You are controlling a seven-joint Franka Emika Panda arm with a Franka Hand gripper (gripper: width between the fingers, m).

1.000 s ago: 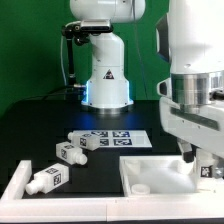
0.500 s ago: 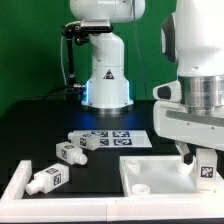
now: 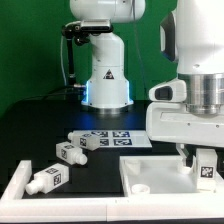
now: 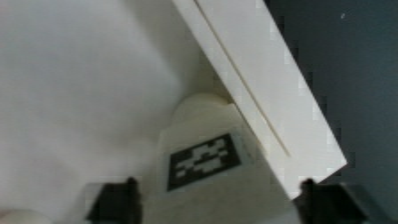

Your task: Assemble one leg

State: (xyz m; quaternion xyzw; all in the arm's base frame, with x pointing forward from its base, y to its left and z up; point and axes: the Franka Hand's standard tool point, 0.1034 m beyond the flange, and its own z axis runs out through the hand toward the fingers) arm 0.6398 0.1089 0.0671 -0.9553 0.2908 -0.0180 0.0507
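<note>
Gripper (image 3: 203,158) low over tray (image 3: 140,168) at exterior view's right, arm body blocking part of it. One leg (image 3: 206,168) between fingers there, tagged face showing just under the wrist housing. Wrist view confirms: leg (image 4: 210,150) centred between dark fingers (image 4: 118,197), tag toward camera, far end touching or just short of tray (image 4: 80,80) surface beside raised rim. Fingers seen only at leg's flanks; actual contact with leg not clear, so cannot tell whether clamped or slightly apart.

Three other legs loose on black table (image 3: 40,125): one (image 3: 88,140) near marker board (image 3: 118,137), one (image 3: 69,153) just in front of it, one (image 3: 46,180) near the white edge strip (image 3: 15,185) at exterior view's left. All lying on sides, well apart from tray.

Progress, as judged: leg picked and brought to tray, upright or nearly so, at a corner region. Seating or screwing into tray not confirmed; joint hidden. Likely left: turn until tight, release. No leg visibly fixed yet.
</note>
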